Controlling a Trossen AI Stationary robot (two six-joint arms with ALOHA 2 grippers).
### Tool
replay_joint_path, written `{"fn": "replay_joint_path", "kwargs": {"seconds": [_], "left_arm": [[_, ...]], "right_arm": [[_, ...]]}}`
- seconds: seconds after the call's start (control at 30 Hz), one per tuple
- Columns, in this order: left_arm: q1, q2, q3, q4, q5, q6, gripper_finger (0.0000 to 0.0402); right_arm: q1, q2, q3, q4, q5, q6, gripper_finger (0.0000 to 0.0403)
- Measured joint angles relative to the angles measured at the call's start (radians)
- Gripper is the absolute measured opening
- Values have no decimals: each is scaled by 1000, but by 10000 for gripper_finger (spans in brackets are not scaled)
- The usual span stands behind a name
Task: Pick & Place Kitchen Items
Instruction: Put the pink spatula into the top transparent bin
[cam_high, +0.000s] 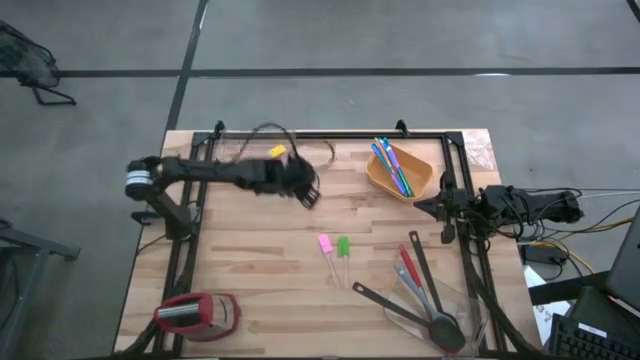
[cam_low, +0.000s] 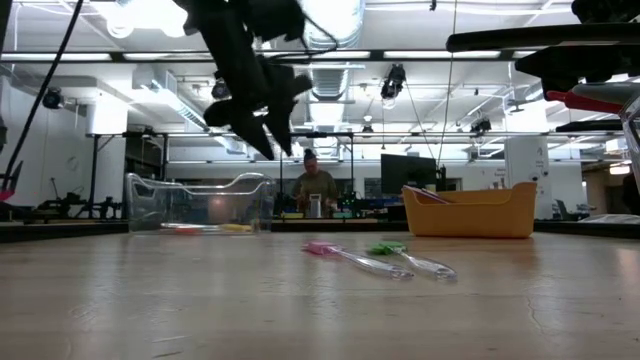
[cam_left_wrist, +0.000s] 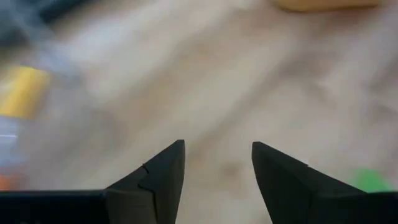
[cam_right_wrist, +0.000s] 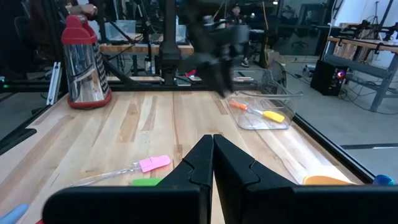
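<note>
My left gripper (cam_high: 308, 192) hangs open and empty above the table, just off the clear tub (cam_high: 290, 150), which holds a yellow piece (cam_high: 277, 151) and an orange piece (cam_right_wrist: 239, 106). The left wrist view shows its fingers apart (cam_left_wrist: 217, 171) over bare wood. A pink piece (cam_high: 325, 243) and a green piece (cam_high: 343, 245), each on a clear handle, lie flat mid-table. Blue and green sticks (cam_high: 392, 165) rest in the orange tub (cam_high: 420, 182). Two black spoons (cam_high: 410, 305) and a red spatula (cam_high: 408, 262) lie near the front right. My right gripper (cam_high: 420, 207) waits shut at the right edge.
A squat red-and-silver object (cam_high: 195, 312) stands at the front left corner. A black frame (cam_high: 190, 240) runs along the table's sides and back. Bare wood lies between the clear tub and the pink and green pieces. A person (cam_low: 315, 185) sits in the room behind.
</note>
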Motion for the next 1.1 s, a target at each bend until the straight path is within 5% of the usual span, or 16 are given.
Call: {"fn": "replay_joint_path", "kwargs": {"seconds": [0.5, 0.63, 1.1], "left_arm": [[-388, 262, 30, 371, -59, -259, 188], [-421, 296, 32, 477, -10, -248, 175], [-424, 427, 33, 465, 92, -353, 119]], "right_arm": [[0, 0, 0, 0, 0, 0, 9], [0, 0, 0, 0, 0, 0, 9], [0, 0, 0, 0, 0, 0, 9]]}}
